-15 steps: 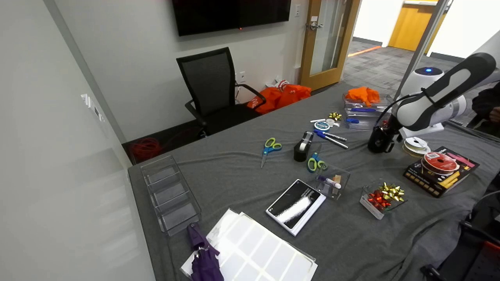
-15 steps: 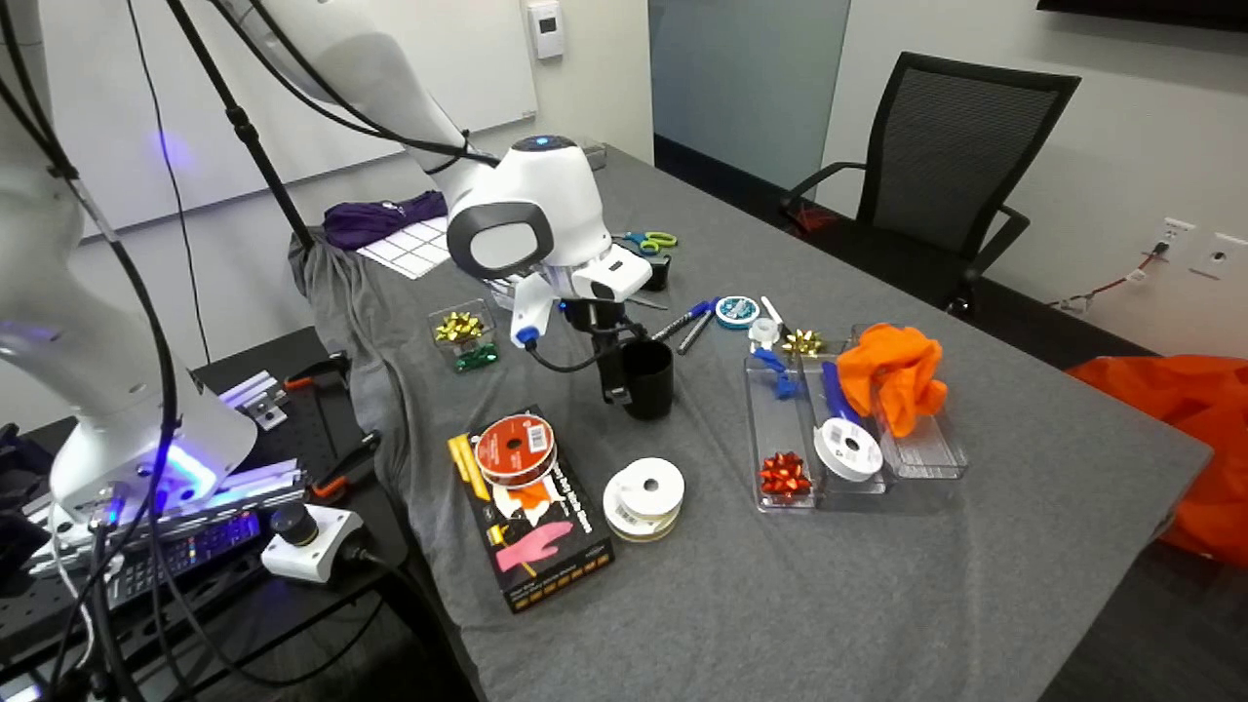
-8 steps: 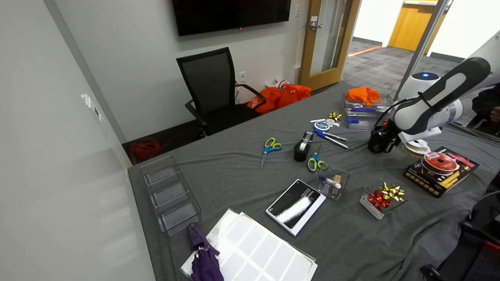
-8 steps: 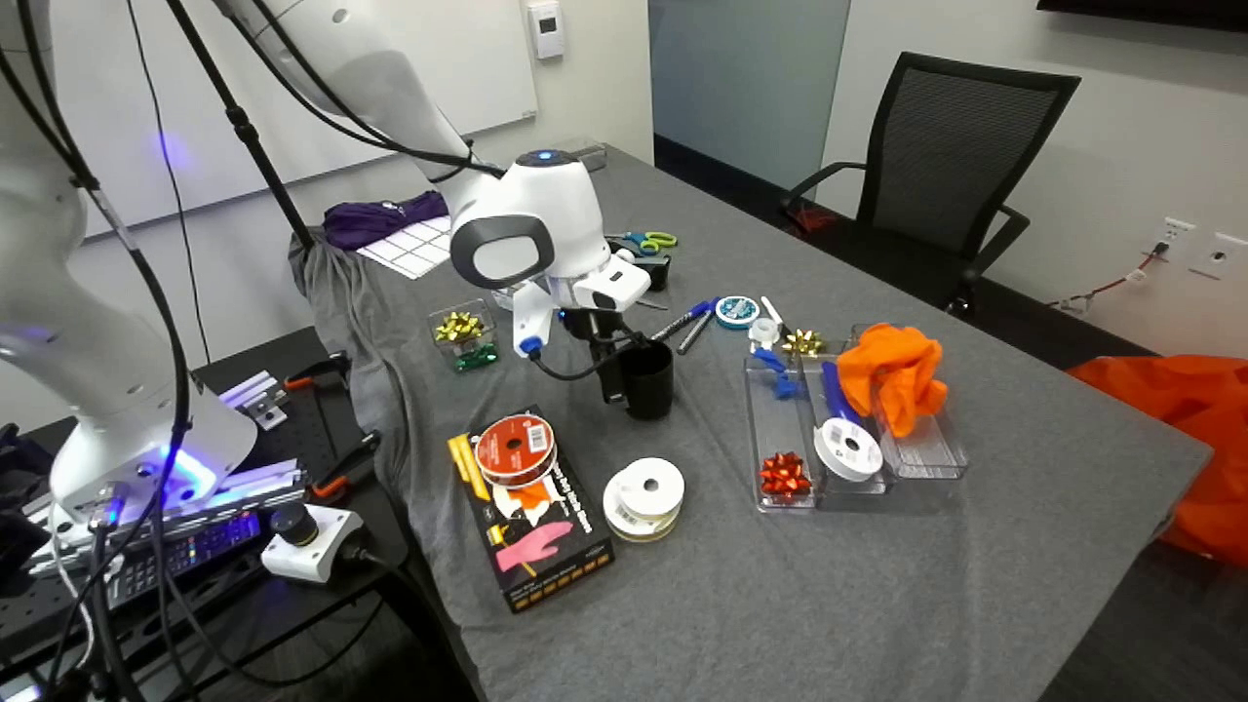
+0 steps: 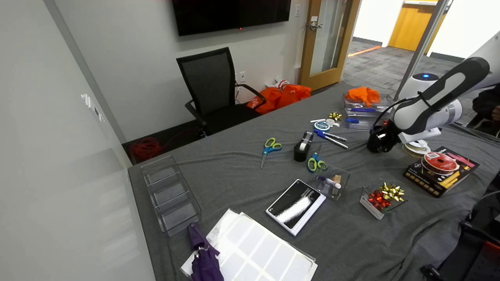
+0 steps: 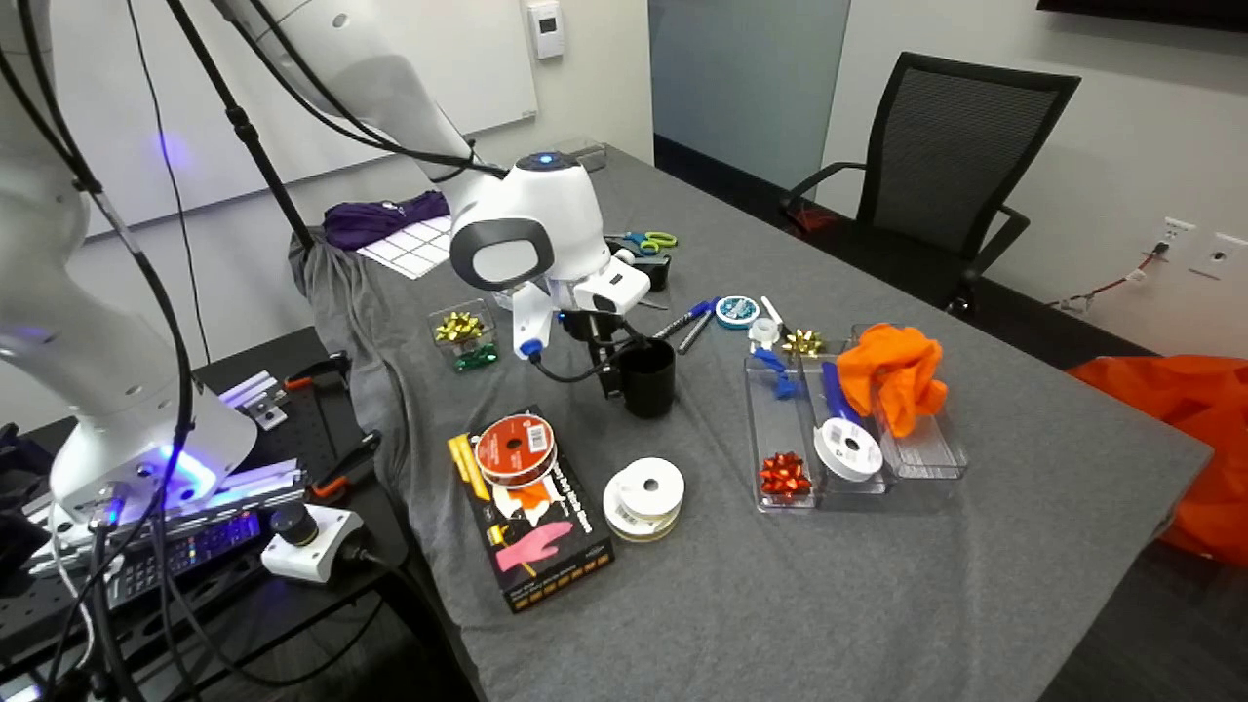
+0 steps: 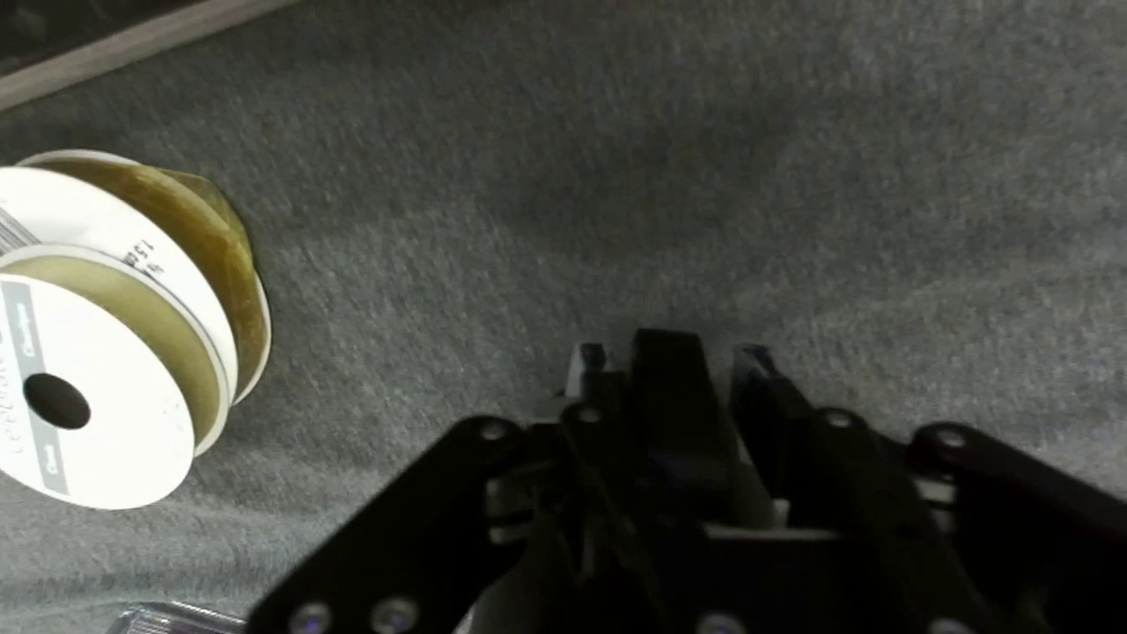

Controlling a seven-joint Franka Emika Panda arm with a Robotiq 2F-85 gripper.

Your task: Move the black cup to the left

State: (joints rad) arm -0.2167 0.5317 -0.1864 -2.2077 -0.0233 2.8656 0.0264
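Observation:
The small black cup (image 6: 650,382) stands upright on the grey cloth, close against my gripper (image 6: 612,374). In an exterior view the cup (image 5: 374,146) merges with the dark hand, so its outline is partly hidden. From the wrist, my gripper (image 7: 672,359) stands partly open, pointing down to the cloth. A dark upright bar (image 7: 673,387), apparently part of the cup such as a handle, sits between the fingers. It lies near the left finger, while a narrow gap separates it from the right one. The cup's body cannot be made out in the wrist view.
White ribbon spools (image 6: 643,499) and a black box (image 6: 546,546) with a red spool (image 6: 515,448) lie near the cup. Clear trays (image 6: 780,419), markers (image 6: 694,327), a tape dispenser (image 5: 303,146) and scissors (image 5: 269,148) are spread around the table.
The hand has sunk slightly beside the cup, and the fingers have drawn closer together over the last half second. The cup has hardly moved.

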